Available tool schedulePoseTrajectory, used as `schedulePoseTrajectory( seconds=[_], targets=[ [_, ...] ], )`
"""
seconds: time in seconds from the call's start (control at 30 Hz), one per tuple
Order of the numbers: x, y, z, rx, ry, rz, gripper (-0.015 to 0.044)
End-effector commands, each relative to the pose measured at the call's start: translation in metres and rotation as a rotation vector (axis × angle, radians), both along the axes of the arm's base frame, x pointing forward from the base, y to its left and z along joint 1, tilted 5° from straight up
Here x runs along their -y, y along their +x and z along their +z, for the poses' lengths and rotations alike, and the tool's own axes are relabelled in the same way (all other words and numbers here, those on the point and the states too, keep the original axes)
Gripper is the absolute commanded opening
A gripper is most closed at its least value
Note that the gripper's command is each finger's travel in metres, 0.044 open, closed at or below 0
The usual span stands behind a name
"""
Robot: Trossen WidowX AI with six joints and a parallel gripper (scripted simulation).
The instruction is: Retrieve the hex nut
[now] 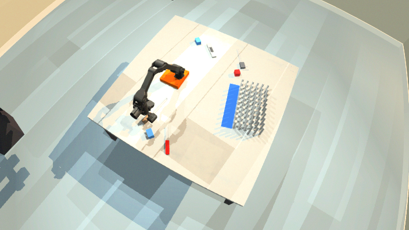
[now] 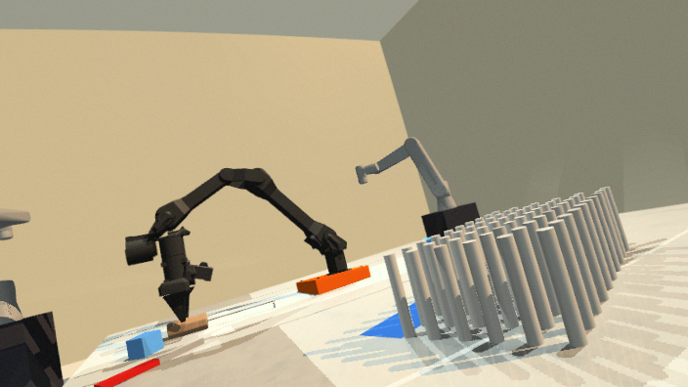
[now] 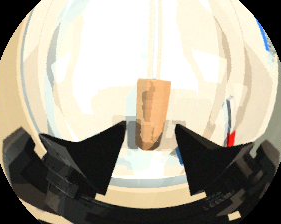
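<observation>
So from here the black arm (image 1: pixel 147 82) (image 2: pixel 294 205) arches along the table's (image 1: pixel 208 152) (image 2: pixel 283 357) far edge, gripper (image 1: pixel 146 117) (image 2: pixel 182 319) (image 3: pixel 151 125) pointing down at a wooden handle (image 1: pixel 144 119) (image 2: pixel 194 325) (image 3: pixel 153 107). Blue block (image 1: pixel 150 133) (image 2: pixel 144 344) (image 3: pixel 179 156) and red handle (image 1: pixel 167 147) (image 2: pixel 126 373) (image 3: pixel 231 139) sit toward the left edge. Metal spacers (image 1: pixel 246 110) (image 2: pixel 518 286) stand well apart from that.

The pale table (image 1: pixel 193 143) (image 2: pixel 283 357) holds a blue strip (image 1: pixel 230 105) (image 2: pixel 395 322), with gray spacers (image 1: pixel 251 107) (image 2: pixel 517 281) beside it and a red block (image 1: pixel 237 72) near it.
</observation>
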State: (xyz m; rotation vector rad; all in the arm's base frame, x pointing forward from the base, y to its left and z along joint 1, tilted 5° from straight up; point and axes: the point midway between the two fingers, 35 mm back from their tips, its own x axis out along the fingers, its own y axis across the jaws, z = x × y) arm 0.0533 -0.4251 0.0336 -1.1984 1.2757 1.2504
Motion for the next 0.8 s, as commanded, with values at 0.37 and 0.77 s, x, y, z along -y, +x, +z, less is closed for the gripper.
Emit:
schedulePoseTrajectory(
  seconds=[0.37, 0.77],
  targets=[
    [-0.004, -0.002, -0.029, -0.006, 0.015, 0.003, 0.028],
    [-0.004, -0.002, -0.029, -0.006, 0.015, 0.003, 0.0142]
  ],
)
